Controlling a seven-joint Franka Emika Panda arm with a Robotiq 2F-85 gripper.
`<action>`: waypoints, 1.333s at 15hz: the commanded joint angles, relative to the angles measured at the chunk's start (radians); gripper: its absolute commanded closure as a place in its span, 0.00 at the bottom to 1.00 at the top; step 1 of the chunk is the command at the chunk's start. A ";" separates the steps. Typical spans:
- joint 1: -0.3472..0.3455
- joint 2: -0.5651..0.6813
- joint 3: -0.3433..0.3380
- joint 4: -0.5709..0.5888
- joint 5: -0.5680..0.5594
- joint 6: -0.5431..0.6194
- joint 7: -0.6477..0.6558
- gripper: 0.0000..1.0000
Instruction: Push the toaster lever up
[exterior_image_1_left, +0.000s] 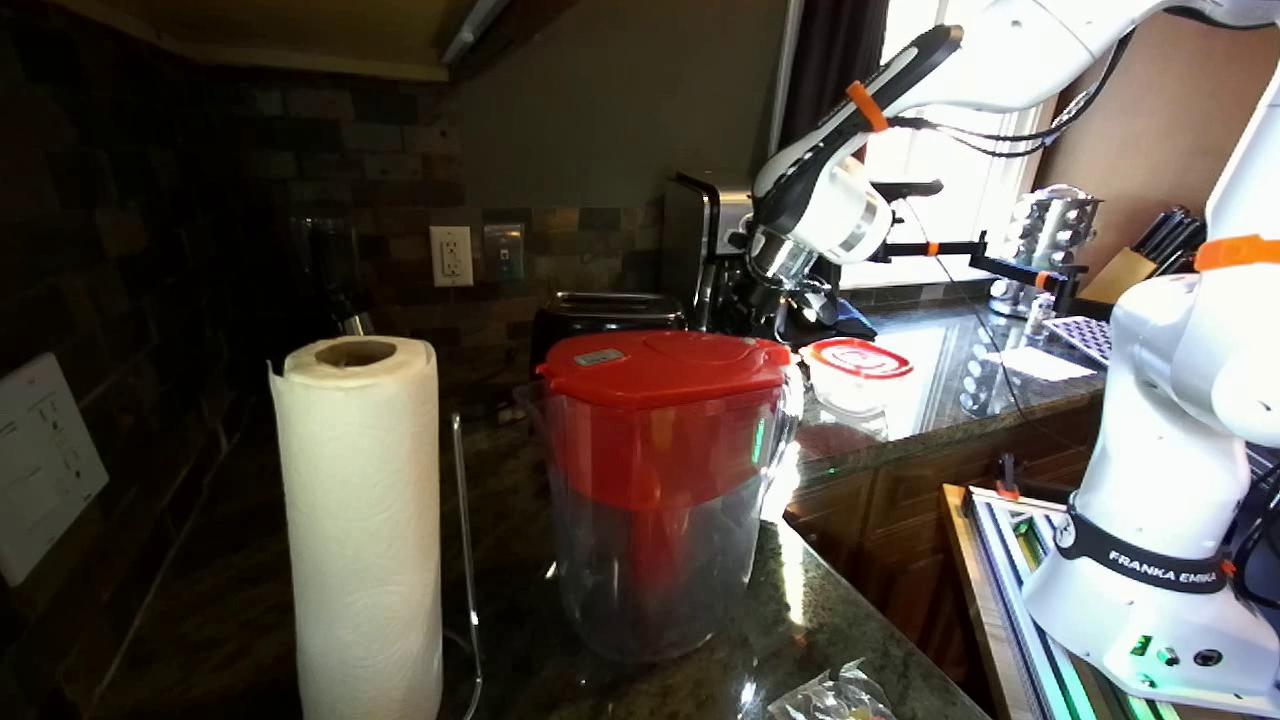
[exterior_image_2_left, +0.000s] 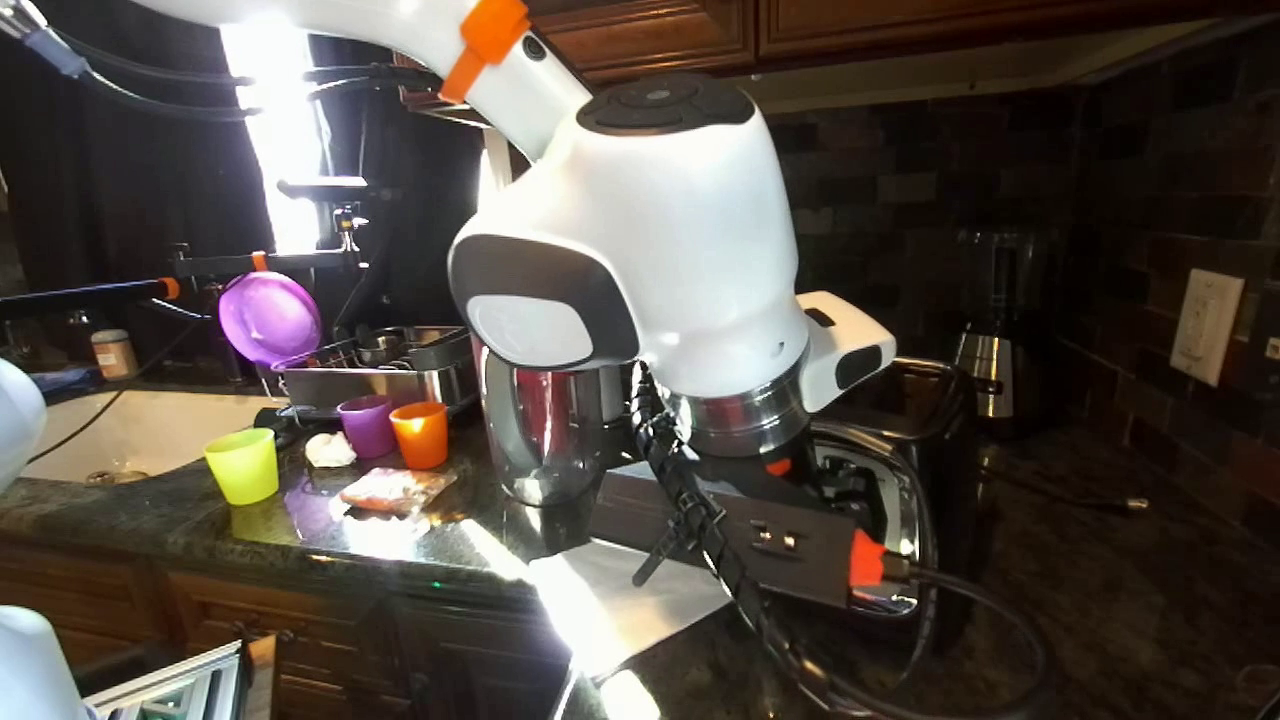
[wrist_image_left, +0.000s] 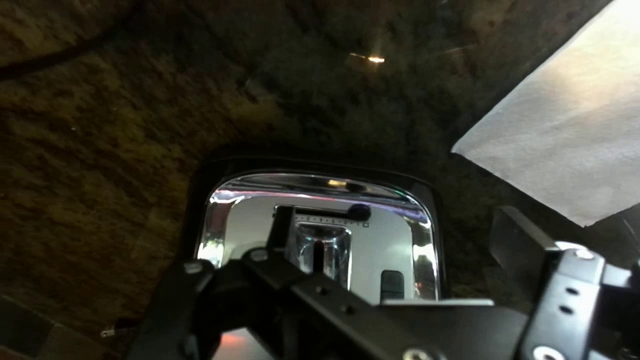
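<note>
Gripper (wrist_image_left: 395, 235) spread near toaster (wrist_image_left: 380, 250), dark countertop (wrist_image_left: 300, 105), tiled wall (exterior_image_1_left: 395, 165)

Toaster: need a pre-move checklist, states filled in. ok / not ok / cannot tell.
1. Gripper open, nothing held: ok, fingers stand wide apart.
2. Toaster front panel in the wrist view: ok, partly covered by the gripper.
3. Lever located: not ok, can't be made out; gripper parts hide some of the panel.
4. Finger contact with the panel: cannot tell, one finger overlaps it, depth unclear.
5. White sheet apart from the toaster: ok, counter shows between them.
6. Cable clear of the toaster: cannot tell, it hangs near it in an exterior view.
</note>
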 joint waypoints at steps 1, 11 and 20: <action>-0.018 -0.057 0.006 -0.049 -0.058 0.018 0.048 0.00; -0.056 -0.135 0.004 -0.074 -0.146 -0.044 0.094 0.00; -0.082 -0.203 -0.005 -0.067 -0.285 -0.156 0.213 0.00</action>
